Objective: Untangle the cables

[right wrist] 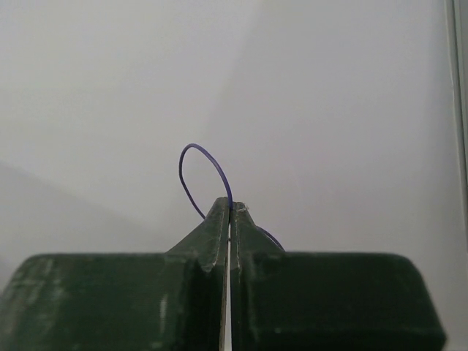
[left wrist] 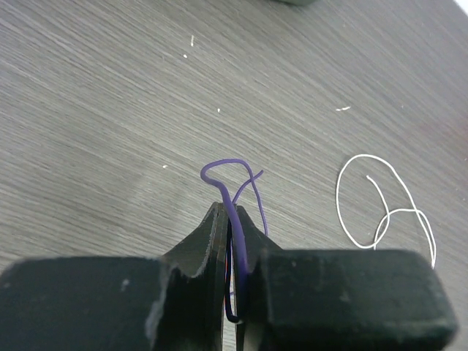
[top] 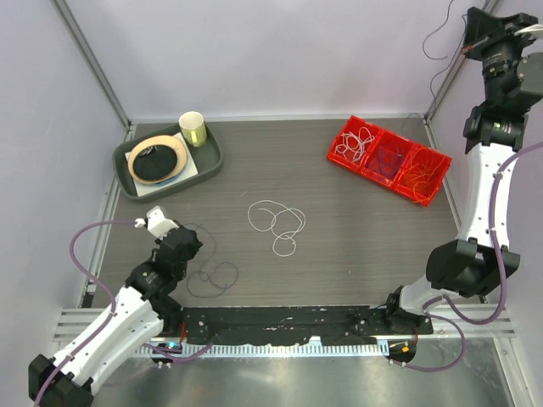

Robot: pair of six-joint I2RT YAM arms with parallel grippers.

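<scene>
The untangling is looking nearly finished: no bunched knot is showing anywhere on the dark wood-grain surface point(top: 339, 242). A thin white cable point(top: 276, 225) is lying by itself in a few loose loops at the middle of the surface, apart from everything else.

The left gripper point(left wrist: 228, 208) is sitting low over the surface, its fingers almost pressed together and pinching a thin purple cable point(left wrist: 235, 219). The rest of that cable is trailing in an open loop just beside the arm. The right gripper point(right wrist: 230, 203) is raised high toward the far right corner. It is squeezed tight on a second thin purple cable point(right wrist: 205, 146), which is arching above its fingertips and dangling in the air. The two purple strands appear to be separate, so what is probably left is setting down these loose cables.

The red plastic bin point(top: 399, 137) at the far right is holding cables sorted by colour:
- white loops point(top: 358, 142) in its left compartment
- purple ones point(top: 390, 157) in the middle
- orange-red ones point(top: 420, 174) on the right

The dark green tray point(top: 121, 174) at the far left is carrying a round wooden-rimmed dish with a black centre point(top: 158, 158) and a pale yellow cup point(top: 193, 129). No cables are showing in it.
</scene>
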